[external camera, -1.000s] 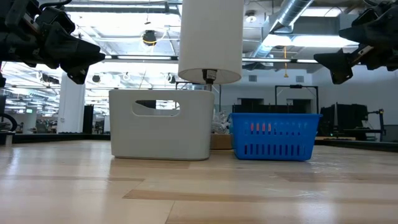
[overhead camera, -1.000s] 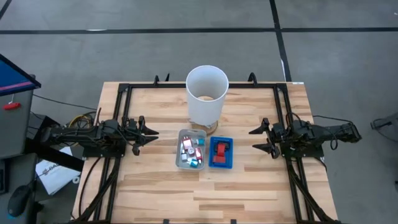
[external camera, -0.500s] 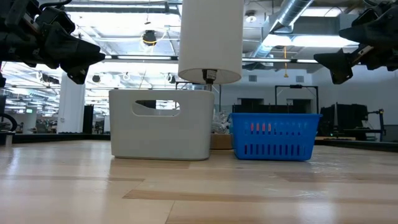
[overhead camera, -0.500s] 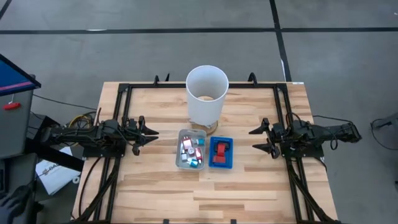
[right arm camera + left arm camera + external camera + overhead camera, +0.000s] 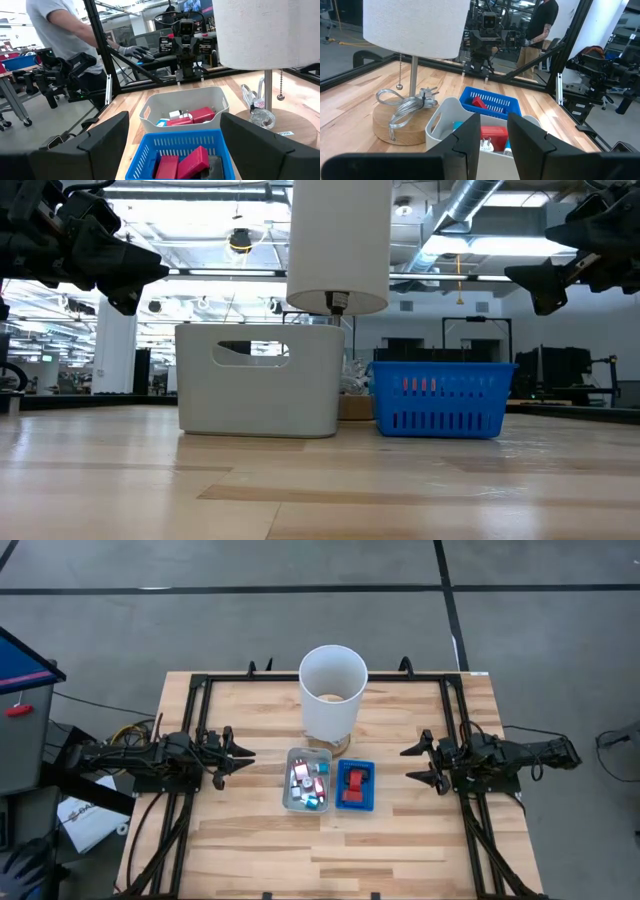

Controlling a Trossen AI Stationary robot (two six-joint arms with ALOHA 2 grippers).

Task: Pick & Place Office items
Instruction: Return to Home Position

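Nearest on the light wooden counter (image 5: pixel 300 850), about at its middle, a light grey plastic bin with handle slots (image 5: pixel 260 395) stands on the left. A blue slotted plastic basket (image 5: pixel 440 405) stands just beside it on the right. Small red, white and blue office items (image 5: pixel 307 783) lie jumbled inside the grey bin, and red and black office items (image 5: pixel 354 784) lie in the blue basket.

The left gripper (image 5: pixel 236 760) hangs above the counter well to the left of the bin. It points toward the bin, its fingers parted by a narrow gap and grasping nothing. The right gripper (image 5: pixel 410 764) hangs at about the same depth, well to the right of the basket, with its fingers spread wide and released.

Just beyond the bin and basket stands a table lamp with a tall white cylindrical shade (image 5: pixel 333 690). It rests on a round wooden base (image 5: pixel 385 125), where a coiled silvery cord with its plug (image 5: pixel 407 104) lies. Black metal rails (image 5: pixel 300 678) frame the counter.

Farther off in the room, a person in a grey shirt (image 5: pixel 55 20) with a gloved hand (image 5: pixel 135 50) shows past the left side. A person in dark clothing (image 5: pixel 542 22) shows past the right side.
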